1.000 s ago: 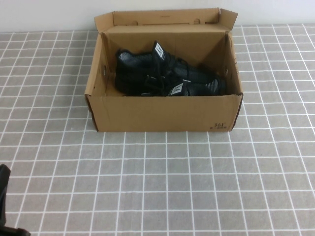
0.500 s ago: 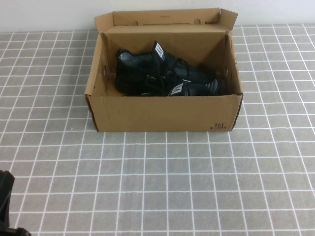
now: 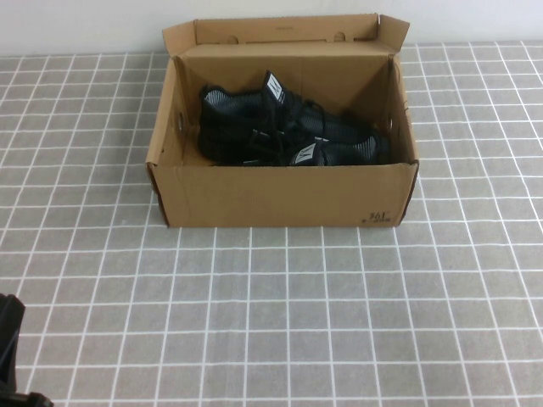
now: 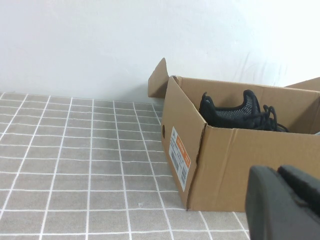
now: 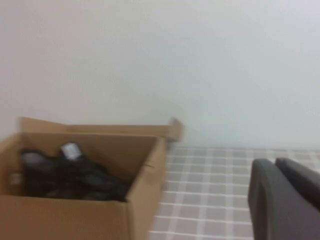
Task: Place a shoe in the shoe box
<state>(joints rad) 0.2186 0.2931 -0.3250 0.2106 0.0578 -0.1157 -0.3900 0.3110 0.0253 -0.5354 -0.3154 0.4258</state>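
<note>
A grey surface [image 3: 280, 314] marked with a grid of thin white lines is covering the whole work area, running from the near edge to the far edge. At the far edge it is meeting a plain white wall [image 3: 85, 25], which is spanning the full width from left to right. The wall is carrying no markings. Soft, even light is falling across both, and a faint shadow is lying along the wall's foot.
</note>
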